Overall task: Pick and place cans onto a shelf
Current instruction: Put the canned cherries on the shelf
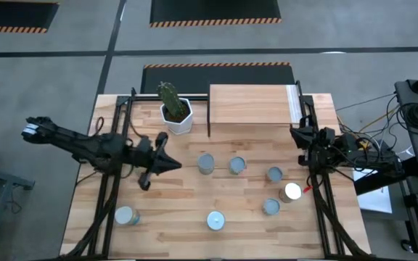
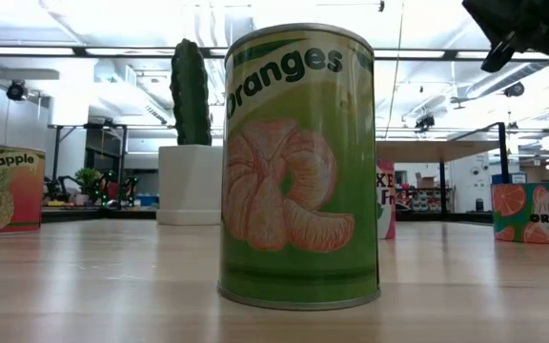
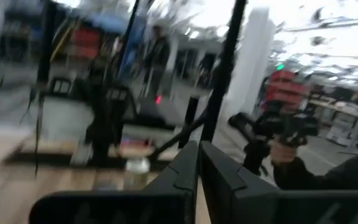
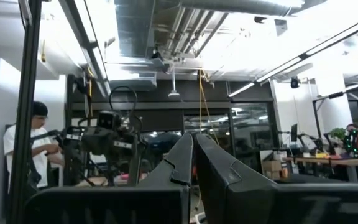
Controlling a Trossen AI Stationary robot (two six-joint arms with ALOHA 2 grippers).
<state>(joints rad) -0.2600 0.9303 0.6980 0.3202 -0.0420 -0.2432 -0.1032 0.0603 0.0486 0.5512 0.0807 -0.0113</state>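
Several cans stand upright on their bases on the slatted tabletop: two near the middle (image 1: 206, 163) (image 1: 237, 165), three at the right (image 1: 274, 174) (image 1: 292, 191) (image 1: 271, 207), one near the front edge (image 1: 215, 220) and one at the front left (image 1: 125, 215). In the low view the front can (image 2: 298, 167) has a green "Oranges" label. The shelf (image 1: 252, 105) stands at the far edge with nothing on its board. My left gripper (image 1: 171, 165) is shut and empty, left of the middle cans. My right gripper (image 1: 294, 133) is shut and empty beside the shelf's right end.
A white hexagonal pot with a cactus (image 1: 175, 114) stands left of the shelf. Black frame legs run along both table sides (image 1: 111, 188) (image 1: 325, 203). Cables and equipment lie off the right edge (image 1: 412, 116). A person (image 4: 36, 149) stands in the room beyond.
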